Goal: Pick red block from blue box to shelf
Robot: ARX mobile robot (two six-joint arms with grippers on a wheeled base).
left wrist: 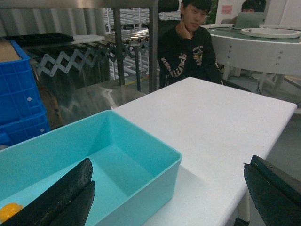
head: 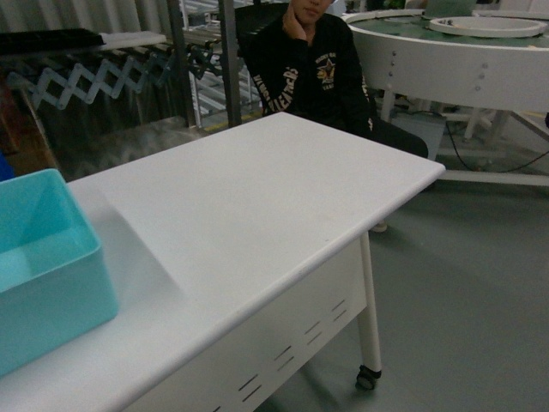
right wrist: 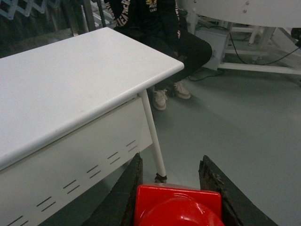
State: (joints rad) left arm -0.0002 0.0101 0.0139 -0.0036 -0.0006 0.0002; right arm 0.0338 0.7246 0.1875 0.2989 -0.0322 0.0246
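The red block (right wrist: 178, 205), glossy with a round stud, sits between the dark fingers of my right gripper (right wrist: 170, 157), which is shut on it. It hangs over the grey floor beside the white table's end. The blue box (head: 47, 266) stands on the table's left part, also in the left wrist view (left wrist: 117, 160). My left gripper (left wrist: 168, 165) hovers open above the box's near corner, holding nothing. Steel uprights of the shelf (left wrist: 153, 47) rise behind the table. Neither gripper shows in the head view.
A yellow-orange piece (left wrist: 9, 210) lies in the box. Dark blue crates (left wrist: 19, 94) stack at the left. A seated person (head: 313, 64) is behind the white table (head: 257, 197). A round white platform (head: 463, 60) stands back right, with grey floor (head: 463, 292) to the right.
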